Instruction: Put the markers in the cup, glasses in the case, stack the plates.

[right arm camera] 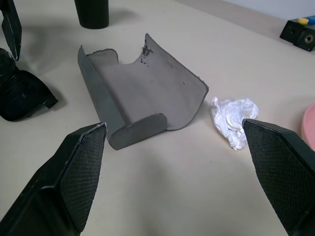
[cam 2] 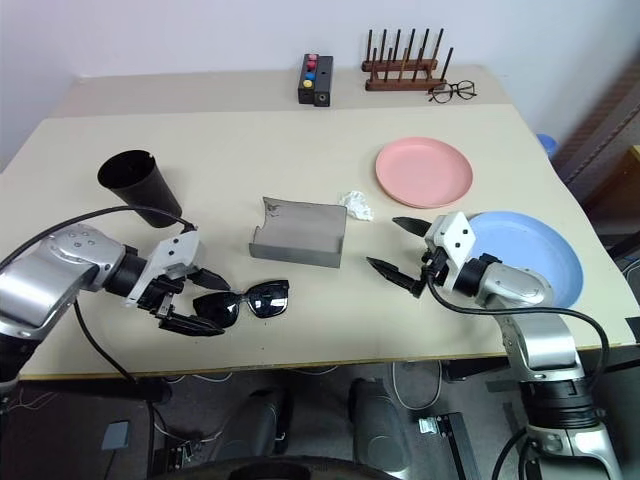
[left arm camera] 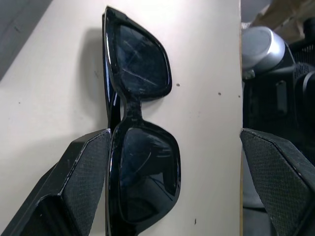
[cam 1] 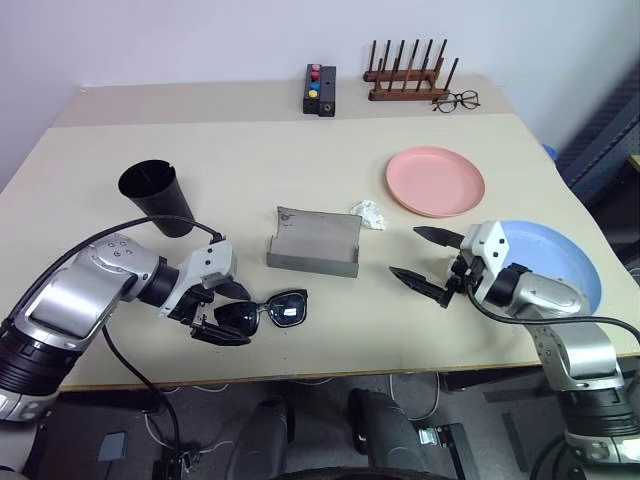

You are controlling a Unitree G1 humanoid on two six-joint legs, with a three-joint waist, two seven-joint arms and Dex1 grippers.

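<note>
Jaws wide, glasses (cam 1: 263, 312) flat, long axis along table's (cam 1: 300, 170) front edge

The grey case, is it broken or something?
It does look damaged. The grey case lies open beside the sunglasses, and its back flap has a torn, ragged top edge with a notch. A crumpled white scrap lies next to it.

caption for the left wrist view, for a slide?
Open left end effector straddling one lens of the black sunglasses lying on the table.
</note>
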